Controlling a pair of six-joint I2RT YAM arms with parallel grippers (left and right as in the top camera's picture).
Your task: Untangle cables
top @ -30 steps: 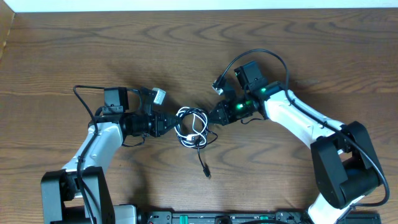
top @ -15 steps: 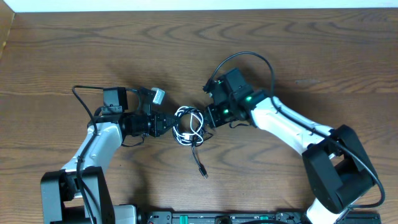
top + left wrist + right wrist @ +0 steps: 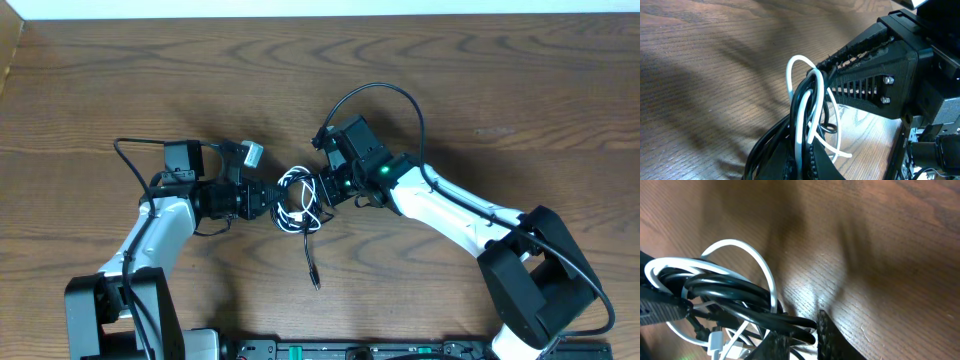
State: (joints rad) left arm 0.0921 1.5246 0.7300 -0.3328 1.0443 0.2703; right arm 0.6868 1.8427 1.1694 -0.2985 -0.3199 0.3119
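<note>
One bench point(image 3: 480, 80): cables point(image 3: 300, 205) bundled at its middle, a tail trailing toward the front edge.
Left claw point(image 3: 268, 196): pressed together on the bundle.
Right claw point(image 3: 322, 190): jaws around the black cable point(image 3: 740, 297); could not tell if it gripped.
White cable point(image 3: 812, 115): looped among the black.
Doing it well: left needed to anchor; right needed one strand only, drawn away slowly.

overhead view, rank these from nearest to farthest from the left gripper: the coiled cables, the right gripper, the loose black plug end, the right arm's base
1. coiled cables: right at the left gripper fingertips.
2. right gripper: just across the coil.
3. loose black plug end: below the coil, toward the table's near edge.
4. right arm's base: far off, lower right corner.
</note>
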